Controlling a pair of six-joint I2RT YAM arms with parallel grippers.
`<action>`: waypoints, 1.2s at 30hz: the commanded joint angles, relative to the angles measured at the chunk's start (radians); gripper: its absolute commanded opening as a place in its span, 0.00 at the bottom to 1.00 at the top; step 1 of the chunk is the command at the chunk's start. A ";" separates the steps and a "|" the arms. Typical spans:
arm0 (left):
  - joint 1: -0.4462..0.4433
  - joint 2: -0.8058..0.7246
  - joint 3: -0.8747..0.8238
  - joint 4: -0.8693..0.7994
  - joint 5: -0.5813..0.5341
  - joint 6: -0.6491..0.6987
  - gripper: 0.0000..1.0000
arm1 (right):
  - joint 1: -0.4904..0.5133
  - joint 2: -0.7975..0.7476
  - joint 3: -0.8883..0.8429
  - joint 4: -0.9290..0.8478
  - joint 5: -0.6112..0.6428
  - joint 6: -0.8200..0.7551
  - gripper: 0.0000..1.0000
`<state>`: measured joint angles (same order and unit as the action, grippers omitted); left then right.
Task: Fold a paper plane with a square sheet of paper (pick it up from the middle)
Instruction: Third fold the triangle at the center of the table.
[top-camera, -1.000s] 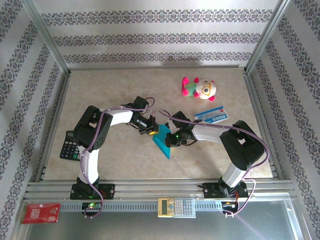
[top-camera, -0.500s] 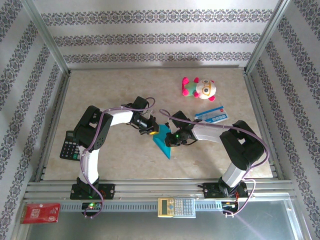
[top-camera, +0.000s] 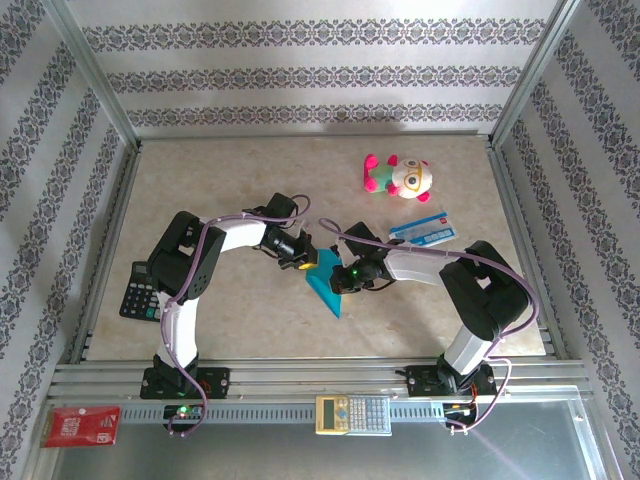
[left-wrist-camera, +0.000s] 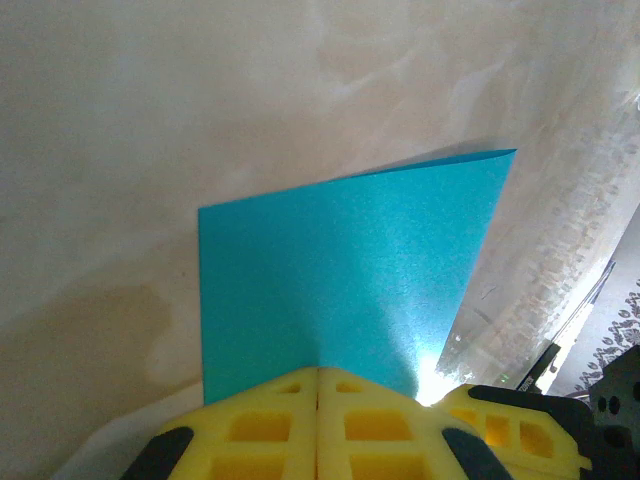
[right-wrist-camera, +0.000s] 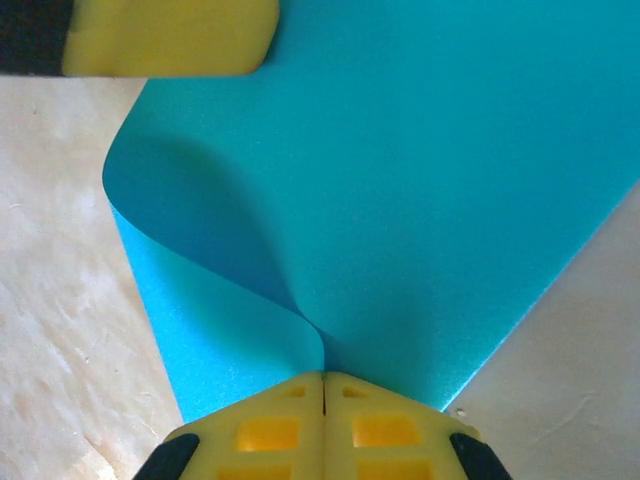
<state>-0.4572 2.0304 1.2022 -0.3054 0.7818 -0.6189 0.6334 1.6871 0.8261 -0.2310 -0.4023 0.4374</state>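
Note:
The teal-blue sheet of paper (top-camera: 326, 291) is folded over on itself and tapers to a point toward the near edge, low over the middle of the table. My left gripper (top-camera: 303, 262) is shut on its upper left edge; in the left wrist view the yellow jaws (left-wrist-camera: 318, 372) pinch the sheet (left-wrist-camera: 340, 270). My right gripper (top-camera: 341, 277) is shut on the right side. In the right wrist view it (right-wrist-camera: 323, 377) clamps a curled, doubled layer of the sheet (right-wrist-camera: 430, 190), with a left fingertip (right-wrist-camera: 170, 35) at the top left. A paper plane is out of view.
A plush toy (top-camera: 398, 176) and a white-and-blue card (top-camera: 422, 229) lie at the back right. A black calculator (top-camera: 141, 290) sits at the table's left edge. A beige calculator (top-camera: 352, 413) and a red packet (top-camera: 83, 425) rest on the front rail.

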 joint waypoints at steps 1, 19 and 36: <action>-0.017 0.044 -0.019 -0.038 -0.048 0.019 0.09 | -0.008 -0.006 -0.036 -0.015 0.032 -0.017 0.00; -0.017 0.044 -0.016 -0.046 -0.055 0.024 0.08 | -0.005 -0.030 -0.065 -0.001 0.037 0.001 0.00; -0.017 0.046 -0.015 -0.047 -0.053 0.024 0.08 | -0.005 -0.046 -0.069 -0.007 0.038 -0.005 0.00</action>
<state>-0.4576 2.0308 1.2022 -0.3054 0.7826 -0.6125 0.6319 1.6489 0.7765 -0.1860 -0.3904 0.4408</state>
